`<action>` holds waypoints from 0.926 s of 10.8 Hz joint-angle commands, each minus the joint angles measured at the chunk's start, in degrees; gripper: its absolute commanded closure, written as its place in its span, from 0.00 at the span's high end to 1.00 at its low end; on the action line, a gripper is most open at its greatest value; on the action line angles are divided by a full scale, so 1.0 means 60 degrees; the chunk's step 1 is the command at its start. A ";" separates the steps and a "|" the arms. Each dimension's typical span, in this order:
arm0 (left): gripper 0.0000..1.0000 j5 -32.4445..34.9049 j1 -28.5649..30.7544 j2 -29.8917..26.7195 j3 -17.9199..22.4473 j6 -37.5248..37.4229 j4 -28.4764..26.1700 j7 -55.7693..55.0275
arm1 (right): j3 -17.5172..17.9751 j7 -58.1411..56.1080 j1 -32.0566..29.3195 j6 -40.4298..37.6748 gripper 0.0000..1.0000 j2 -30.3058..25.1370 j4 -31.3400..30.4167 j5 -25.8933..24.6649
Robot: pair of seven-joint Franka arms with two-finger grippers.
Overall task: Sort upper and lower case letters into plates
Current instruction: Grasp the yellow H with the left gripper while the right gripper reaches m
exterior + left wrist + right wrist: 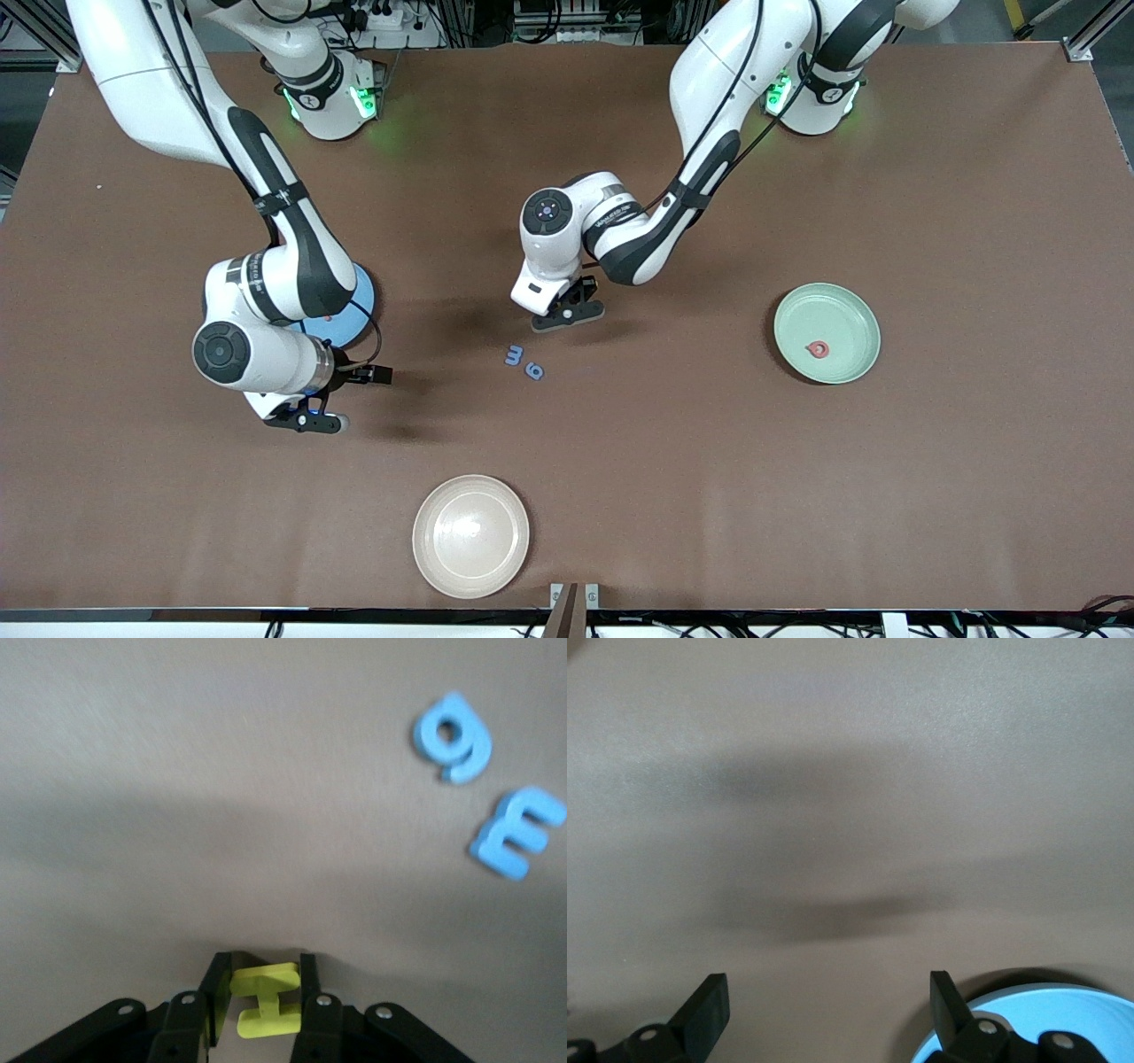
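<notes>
My left gripper [567, 317] is low over the middle of the table, shut on a small yellow letter [267, 997] shaped like an H or I. Two blue letters, a g [534, 371] [452, 735] and an m [514, 354] [516, 833], lie flat on the table just nearer the front camera than that gripper. A red-pink letter [817, 349] rests in the mint green plate [850, 306] toward the left arm's end. The light blue plate [361, 301] [1045, 1019] is partly hidden under the right arm. My right gripper [306, 424] [826, 992] is open and holds nothing, over bare table beside that plate.
A cream-white plate [470, 535] with nothing in it sits near the table's front edge. The brown tabletop [709, 461] spreads wide between the plates. The right arm's elbow and wrist hang over the light blue plate.
</notes>
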 commanded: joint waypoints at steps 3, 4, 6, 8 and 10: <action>0.00 -0.0270 0.1168 -0.1865 -0.0136 -0.1022 -0.0166 0.0532 | 0.0288 0.0797 0.0315 0.0219 1.00 0.0258 0.0441 0.0064; 0.00 -0.0694 0.1548 -0.2231 -0.0122 -0.1155 -0.0166 0.0827 | 0.0536 0.0870 0.0505 0.0613 1.00 0.0273 0.0470 0.0093; 0.00 -0.1004 0.2413 -0.2818 -0.0136 -0.2059 -0.0166 0.2387 | 0.0582 0.1716 0.1321 0.1506 1.00 0.0579 0.0456 -0.0096; 0.00 -0.1691 0.3582 -0.3230 -0.0136 -0.2924 -0.0152 0.4437 | 0.0567 0.2260 0.1939 0.1672 1.00 0.0741 0.0470 -0.0518; 0.00 -0.2119 0.4653 -0.3450 -0.0122 -0.3614 -0.0166 0.6416 | 0.0567 0.3254 0.2554 0.1657 1.00 0.1120 0.0848 -0.1178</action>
